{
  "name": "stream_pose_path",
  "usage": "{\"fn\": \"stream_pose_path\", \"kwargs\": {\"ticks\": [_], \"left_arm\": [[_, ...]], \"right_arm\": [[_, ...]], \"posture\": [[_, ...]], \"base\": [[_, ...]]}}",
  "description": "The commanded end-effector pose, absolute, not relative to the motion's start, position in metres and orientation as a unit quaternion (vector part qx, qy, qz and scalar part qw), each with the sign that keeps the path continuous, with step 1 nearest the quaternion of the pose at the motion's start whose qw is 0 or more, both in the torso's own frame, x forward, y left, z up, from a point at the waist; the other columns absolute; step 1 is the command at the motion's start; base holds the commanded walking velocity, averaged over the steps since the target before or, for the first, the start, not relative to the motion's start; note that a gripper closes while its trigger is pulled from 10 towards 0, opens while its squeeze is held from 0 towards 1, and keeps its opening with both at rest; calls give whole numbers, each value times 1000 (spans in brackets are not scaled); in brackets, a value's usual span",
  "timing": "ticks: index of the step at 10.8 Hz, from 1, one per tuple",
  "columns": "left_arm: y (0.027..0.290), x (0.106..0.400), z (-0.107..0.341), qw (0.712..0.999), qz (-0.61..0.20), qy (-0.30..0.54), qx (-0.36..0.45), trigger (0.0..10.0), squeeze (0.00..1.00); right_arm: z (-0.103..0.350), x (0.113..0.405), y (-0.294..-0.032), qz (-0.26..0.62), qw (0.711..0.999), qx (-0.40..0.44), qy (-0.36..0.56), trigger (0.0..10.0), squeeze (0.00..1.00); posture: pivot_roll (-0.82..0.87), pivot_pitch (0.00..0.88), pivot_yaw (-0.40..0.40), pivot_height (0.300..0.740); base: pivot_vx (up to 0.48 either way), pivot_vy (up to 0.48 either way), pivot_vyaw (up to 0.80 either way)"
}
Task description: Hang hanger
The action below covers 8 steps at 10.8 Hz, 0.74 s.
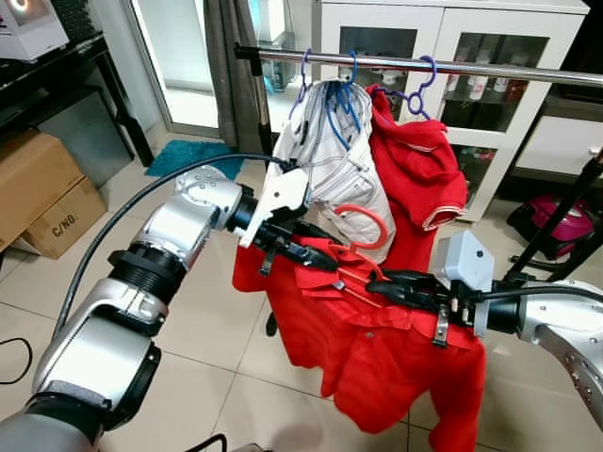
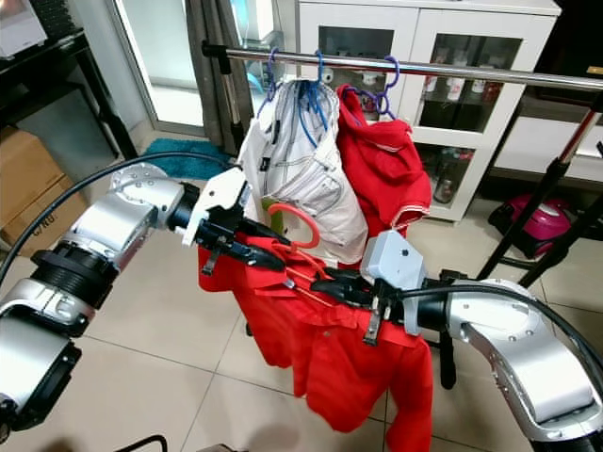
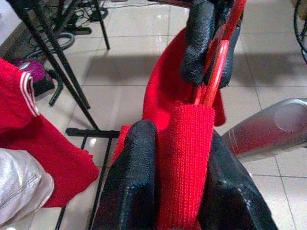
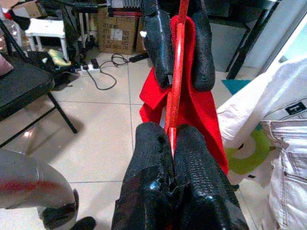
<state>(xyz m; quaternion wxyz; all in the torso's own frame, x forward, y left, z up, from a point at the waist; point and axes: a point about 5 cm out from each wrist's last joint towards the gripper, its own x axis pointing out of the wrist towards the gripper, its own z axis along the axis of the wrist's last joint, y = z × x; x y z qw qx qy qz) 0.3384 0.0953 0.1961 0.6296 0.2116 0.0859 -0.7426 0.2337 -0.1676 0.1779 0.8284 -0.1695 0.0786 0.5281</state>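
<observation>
Your biggest landmark is the clothes rail (image 1: pixel 490 68), a chrome bar running across the top of the head views in front of a white glass-door cabinet (image 1: pixel 452 47). It already carries a white jacket (image 1: pixel 344 160) on a blue hanger and a red polo shirt (image 1: pixel 415 169) on a purple one.

Below and in front of the rail, you are carrying a red shirt (image 1: pixel 377 348) draped on a red hanger (image 1: pixel 363 226), held up between both arms. Its hook stands up near the middle, just in front of the white jacket and well below the bar.

Your left gripper (image 1: pixel 301 247) is clamped on one shoulder of the hanger, red fabric pinched between its fingers (image 3: pixel 139 182). Your right gripper (image 1: pixel 400 282) is closed on the hanger's thin red bar at the other shoulder, as its wrist view shows.

By my reading you are in the carry-and-lift step: the hanger is gripped and not yet hung. Next, raise both arms together, keep the hanger level, bring the hook above the bar and lower it onto a free stretch, clear of the hooks already there.

On the left, the cardboard box (image 1: pixel 57 207) reads "C/NO."; nothing else is legible.
</observation>
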Motion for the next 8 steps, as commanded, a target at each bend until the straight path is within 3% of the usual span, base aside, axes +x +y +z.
{"fn": "stream_pose_path", "kwargs": {"ticks": [1,4,5,6,8], "left_arm": [[98,341,195,643,-731,88,211,0,0],[96,339,192,639,-728,75,238,0,0],[96,336,189,631,-736,74,232,0,0],[97,336,188,642,-730,76,221,0,0],[103,338,184,670,-708,80,206,0,0]], "right_arm": [[190,235,-162,540,822,-178,38,10000,0],[191,237,-161,538,823,-178,36,10000,0],[190,239,-162,529,832,-162,43,10000,290],[191,243,-164,516,843,-148,42,10000,1000],[197,248,-167,495,857,-139,22,10000,1000]], "posture": [[-244,0,103,740],[-243,0,104,740],[-242,0,106,740],[-240,0,109,740],[-236,0,109,740]], "base": [[0,0,0],[0,0,0],[0,0,0],[0,0,0],[0,0,0]]}}
